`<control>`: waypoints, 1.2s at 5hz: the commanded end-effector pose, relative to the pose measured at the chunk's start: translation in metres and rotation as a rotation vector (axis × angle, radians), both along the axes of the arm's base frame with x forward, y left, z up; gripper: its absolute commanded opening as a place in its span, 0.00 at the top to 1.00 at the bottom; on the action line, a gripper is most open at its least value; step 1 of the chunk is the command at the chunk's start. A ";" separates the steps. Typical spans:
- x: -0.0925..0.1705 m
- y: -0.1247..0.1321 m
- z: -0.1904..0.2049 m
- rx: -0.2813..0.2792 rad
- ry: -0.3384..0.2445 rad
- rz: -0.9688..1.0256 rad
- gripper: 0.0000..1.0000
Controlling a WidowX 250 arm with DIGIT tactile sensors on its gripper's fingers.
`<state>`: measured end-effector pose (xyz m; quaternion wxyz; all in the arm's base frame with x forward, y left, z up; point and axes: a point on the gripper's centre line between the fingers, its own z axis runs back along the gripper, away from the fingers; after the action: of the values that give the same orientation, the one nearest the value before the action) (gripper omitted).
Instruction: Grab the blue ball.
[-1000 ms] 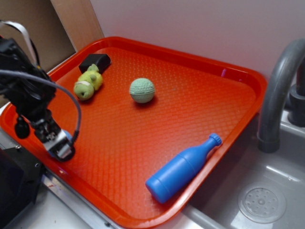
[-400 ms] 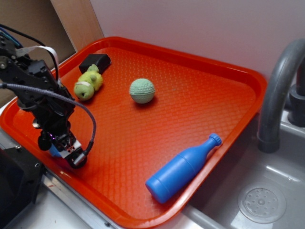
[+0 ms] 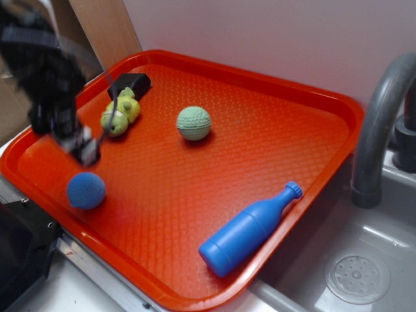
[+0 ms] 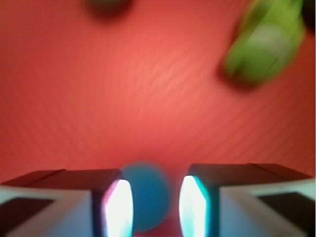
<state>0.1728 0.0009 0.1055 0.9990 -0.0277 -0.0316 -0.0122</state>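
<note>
The gripper [image 3: 83,151] hangs above the red tray [image 3: 273,156], blurred, with its jaws parted and nothing between them. In the wrist view the two fingers [image 4: 118,210] stand apart, the blue ball [image 4: 145,200] showing in the gap below them. The ball [image 3: 86,190] lies free on the tray near its front left edge, just below the gripper.

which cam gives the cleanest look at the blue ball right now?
Exterior. The blue ball sits whole and fairly sharp on the red tray, near its front-left rim, clear of the blurred gripper. In the wrist view the ball is blurred, showing between the jaws.
</note>
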 end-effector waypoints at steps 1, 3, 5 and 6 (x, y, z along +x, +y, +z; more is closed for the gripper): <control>0.037 0.007 0.108 0.100 -0.092 0.102 1.00; 0.008 -0.011 0.090 0.106 0.002 0.027 0.00; -0.039 -0.016 -0.006 0.109 0.185 -0.084 0.00; -0.045 -0.031 -0.031 0.082 0.148 -0.124 0.00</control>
<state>0.1281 -0.0286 0.0682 0.9958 0.0133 0.0530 -0.0737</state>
